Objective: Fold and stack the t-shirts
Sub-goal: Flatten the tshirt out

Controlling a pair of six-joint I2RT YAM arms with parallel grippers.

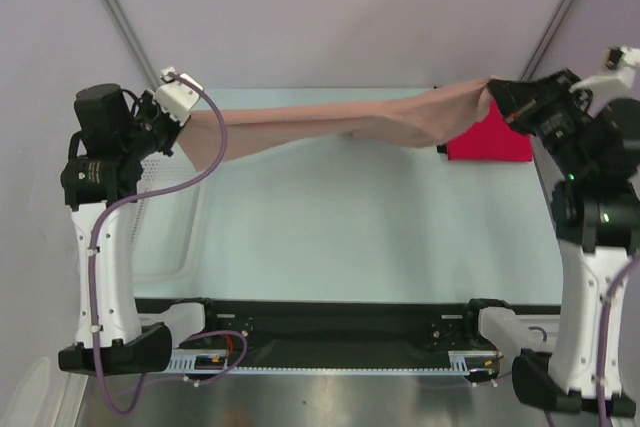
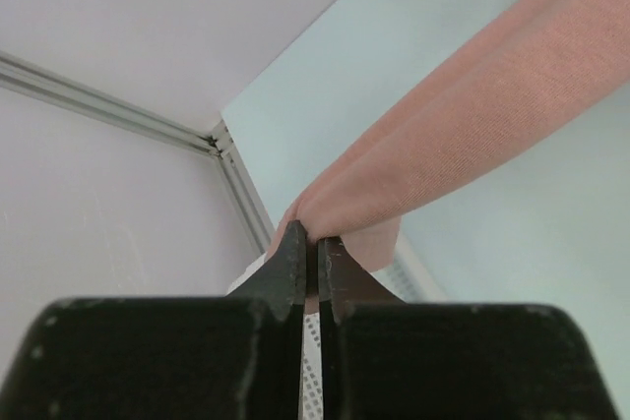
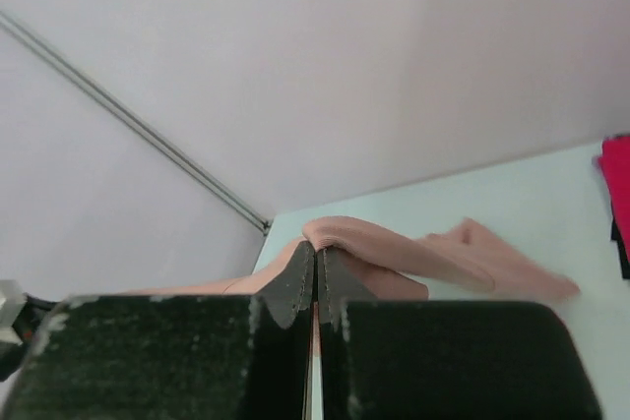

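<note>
Top view, pink t-shirt (image 1: 340, 122): bunched into a long rope and pulled out between the two arms, raised over the far half of the table (image 1: 350, 237); its middle sags a little.
Top view, left hand (image 1: 185, 127): clenched on the shirt's left end, a loose flap hanging just below the grip.
Top view, right hand (image 1: 500, 97): clenched on the shirt's right end, over the far right corner.
Top view, red t-shirt (image 1: 495, 139): folded flat on the table under the right arm, partly hidden by it.
Top view, surface and room: pale blue-green table top, plain lilac walls, a metal rail (image 1: 110, 2) running diagonally on each side.
Left wrist view, left hand (image 2: 310, 253): black fingers pressed together on a pinch of pink cloth (image 2: 472, 115), which runs off to the upper right above the table (image 2: 335, 86).
Right wrist view, right hand (image 3: 315, 263): fingers shut on a rounded fold of the pink cloth (image 3: 394, 243); more of it trails right.
Right wrist view, stack: red t-shirt (image 3: 617, 179) at the frame's edge with a dark sliver beneath it, probably the black one.
Step in hand: my reading is spreading, the shirt being stretched before it is laid down; no fold is made yet.
Next move: likely let go of the left end to take a new grip, while the right hand keeps its hold on the cloth.
</note>
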